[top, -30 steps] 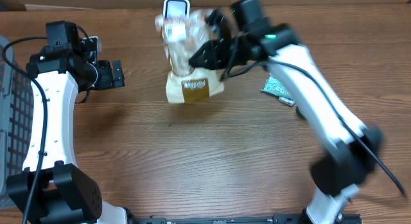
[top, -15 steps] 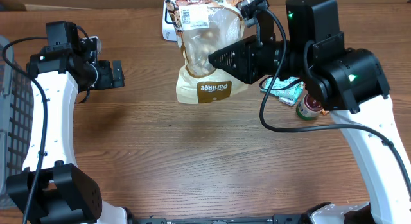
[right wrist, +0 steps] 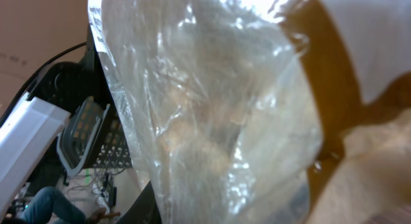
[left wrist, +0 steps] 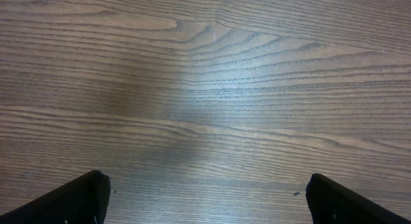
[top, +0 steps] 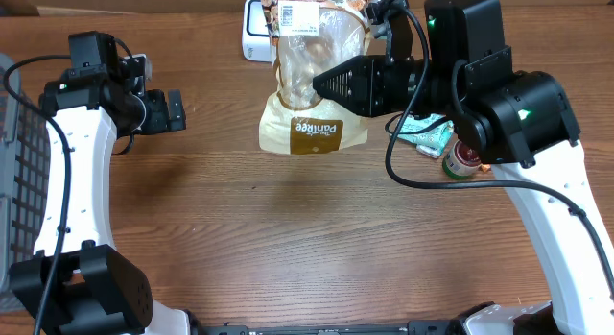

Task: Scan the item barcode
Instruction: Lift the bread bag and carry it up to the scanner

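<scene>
A clear plastic bread bag (top: 312,85) with a tan printed bottom hangs above the table at the back centre. Its white barcode label (top: 297,16) faces up near the bag's far end, right beside the white scanner (top: 253,30). My right gripper (top: 328,85) is shut on the bag's right side. In the right wrist view the bag (right wrist: 218,121) fills nearly the whole frame and hides the jaws. My left gripper (top: 177,112) stands open at the left with nothing in it; in the left wrist view the gripper (left wrist: 205,205) shows only bare wood between its fingertips (left wrist: 77,198).
A green packet (top: 424,133) and a small jar (top: 463,160) lie under my right arm at the right. A grey wire basket (top: 19,181) stands at the table's left edge. Cardboard lines the back edge.
My right arm has swung up and over the table, carrying the bag to the right, so the label now sits beside the scanner. The left arm has not moved.
</scene>
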